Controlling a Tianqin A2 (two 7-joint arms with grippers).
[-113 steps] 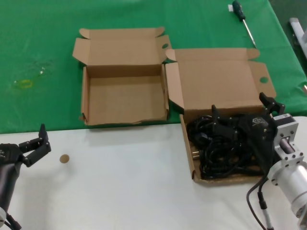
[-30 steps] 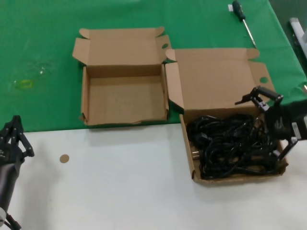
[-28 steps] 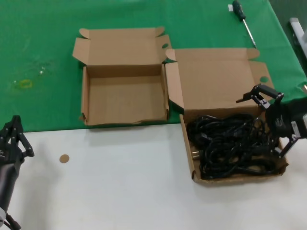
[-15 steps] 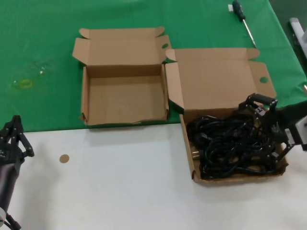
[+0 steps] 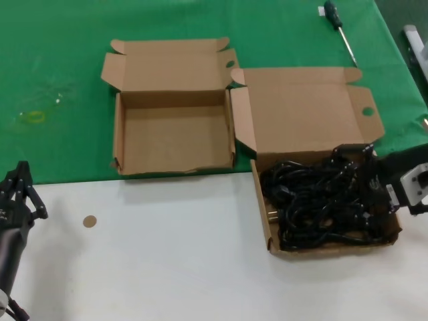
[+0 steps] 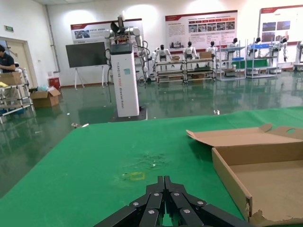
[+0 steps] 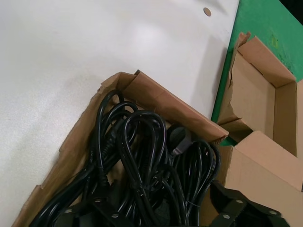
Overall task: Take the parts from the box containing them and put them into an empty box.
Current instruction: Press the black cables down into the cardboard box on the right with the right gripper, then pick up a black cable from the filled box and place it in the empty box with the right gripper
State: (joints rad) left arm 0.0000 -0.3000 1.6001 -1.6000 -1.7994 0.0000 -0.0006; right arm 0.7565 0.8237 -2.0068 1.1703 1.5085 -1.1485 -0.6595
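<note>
The wider cardboard box [image 5: 259, 194] stands at the right with its lid [image 5: 301, 117] open, and holds a tangle of black power cables [image 5: 314, 200]. The smaller empty box [image 5: 174, 137] stands to its left, lid open. My right gripper [image 5: 362, 175] is down in the cables at the box's far right side. In the right wrist view it is open [image 7: 163, 210], its jaws wide apart astride several cable loops [image 7: 142, 156]. My left gripper [image 5: 20, 194] is parked at the table's near left, shut and empty [image 6: 164, 185].
A screwdriver [image 5: 340, 27] lies on the green cloth at the far right. A small brown disc [image 5: 89, 221] lies on the white table near the left arm. A yellow mark [image 5: 32, 117] shows on the cloth at far left. The two boxes touch side by side.
My right gripper has come down from above the box's far right corner into the cables, still open. The left arm has not moved in the last second.
</note>
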